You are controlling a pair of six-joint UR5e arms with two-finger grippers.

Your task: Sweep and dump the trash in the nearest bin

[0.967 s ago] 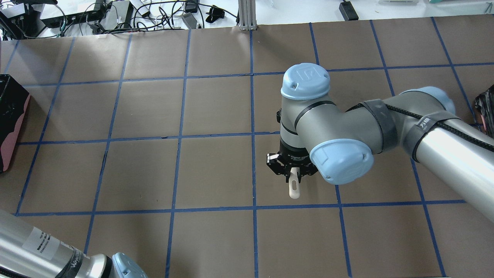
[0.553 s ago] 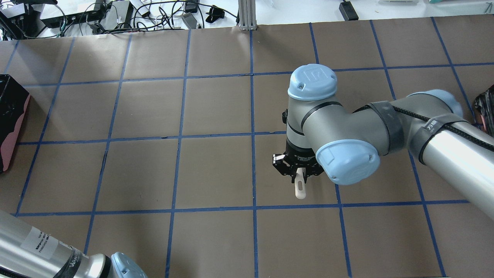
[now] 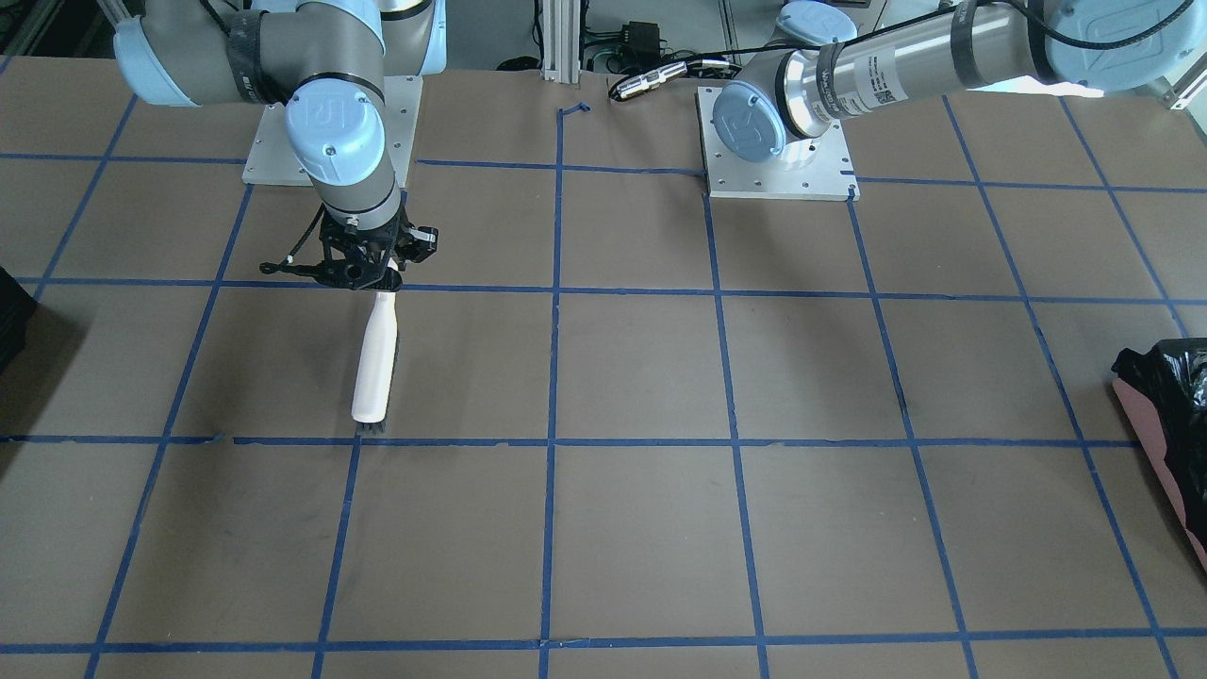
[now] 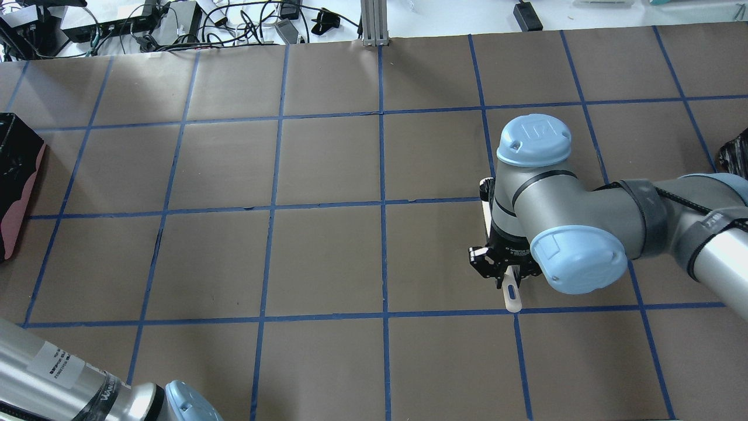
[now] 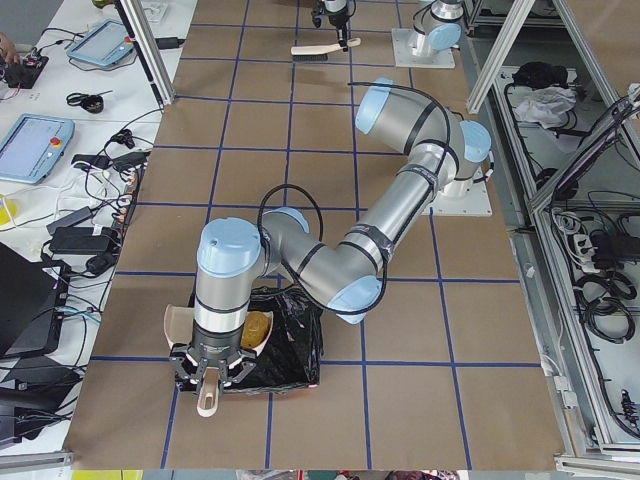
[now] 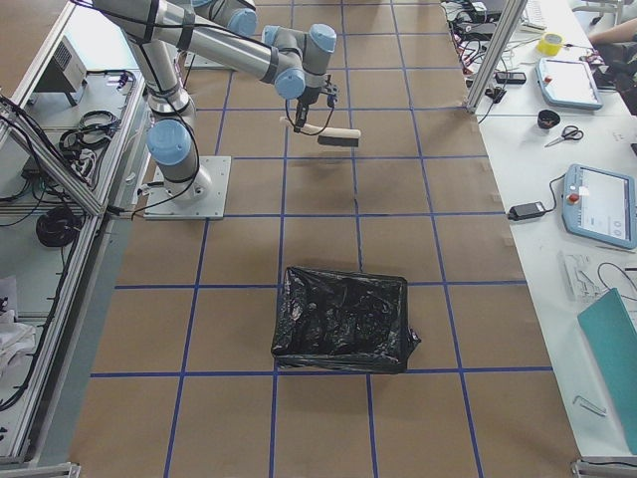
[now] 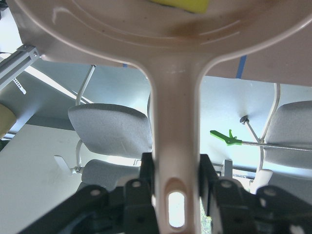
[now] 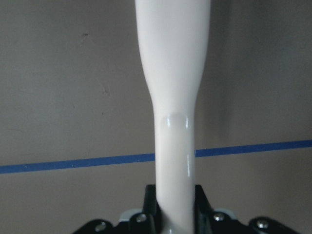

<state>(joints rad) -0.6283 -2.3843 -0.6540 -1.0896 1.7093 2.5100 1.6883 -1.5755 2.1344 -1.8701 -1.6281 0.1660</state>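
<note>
I had my right gripper (image 4: 507,273) pointing down, jaws clamped on the brush (image 3: 373,358); my left gripper (image 5: 208,383), wrist tilted, gripped the dustpan (image 7: 97,29) handle.

Broad table (image 4: 327,257), bin (image 4: 29,199) at left edge

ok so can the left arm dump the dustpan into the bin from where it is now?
Probably yes. The left gripper holds the dustpan by its handle over the bin's edge, with nothing between them. The right gripper and brush are far off, out of the way.
</note>
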